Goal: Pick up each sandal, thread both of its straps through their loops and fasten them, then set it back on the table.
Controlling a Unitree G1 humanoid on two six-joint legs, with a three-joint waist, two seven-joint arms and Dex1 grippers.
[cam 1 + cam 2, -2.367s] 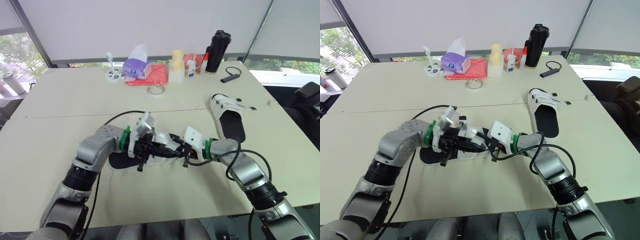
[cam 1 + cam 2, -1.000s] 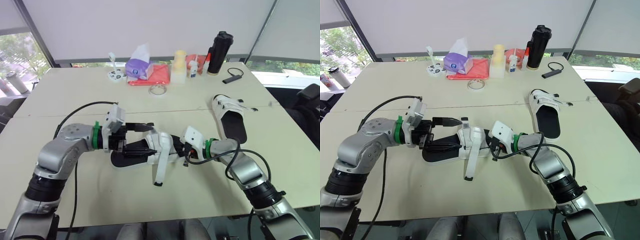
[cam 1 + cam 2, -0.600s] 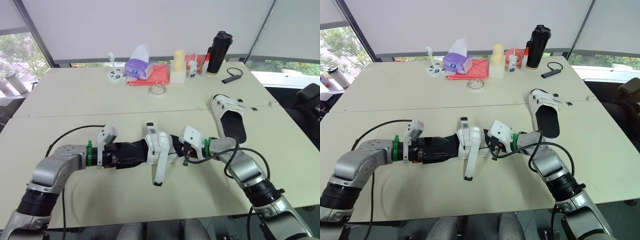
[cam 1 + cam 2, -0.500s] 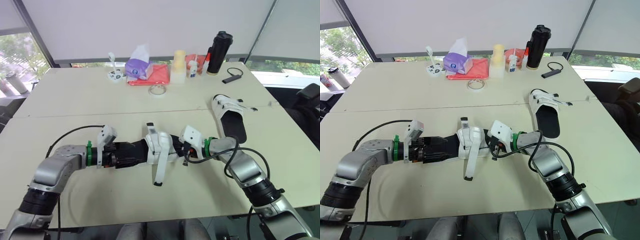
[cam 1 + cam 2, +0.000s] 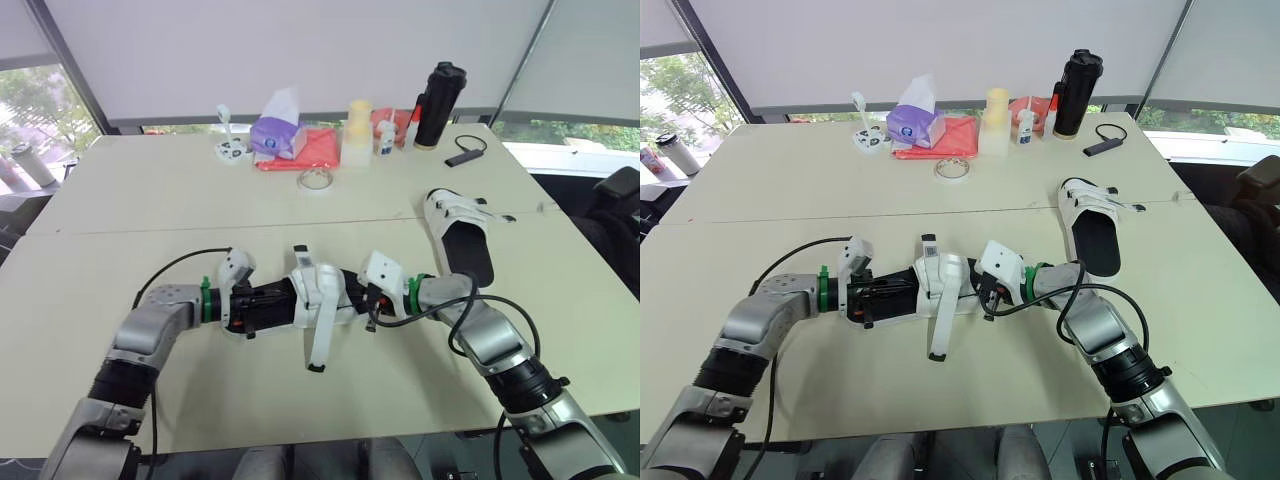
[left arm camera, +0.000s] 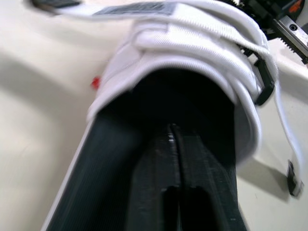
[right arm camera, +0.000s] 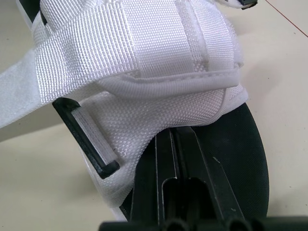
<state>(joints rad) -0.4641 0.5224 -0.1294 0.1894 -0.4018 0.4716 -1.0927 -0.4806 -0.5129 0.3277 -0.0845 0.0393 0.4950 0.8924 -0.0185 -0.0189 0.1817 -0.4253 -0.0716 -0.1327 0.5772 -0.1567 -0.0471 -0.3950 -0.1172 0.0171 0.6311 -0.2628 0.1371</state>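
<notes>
Sandal (image 5: 325,295) lies on the desk (image 5: 150,200) near its front edge, between your two tools. A second sandal (image 5: 460,235) lies well apart, to the right. Your left tool (image 6: 174,132) is closed, fingers pressed together on the black footbed under the white upper. Your right tool (image 7: 171,137) is likewise closed, tips against the upper's edge. One strap (image 5: 320,340) trails loose on the desk.

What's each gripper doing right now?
Left gripper: closed, moving toward the upper inside the sandal.
Right gripper: closed, resting on the same sandal's other end.
</notes>
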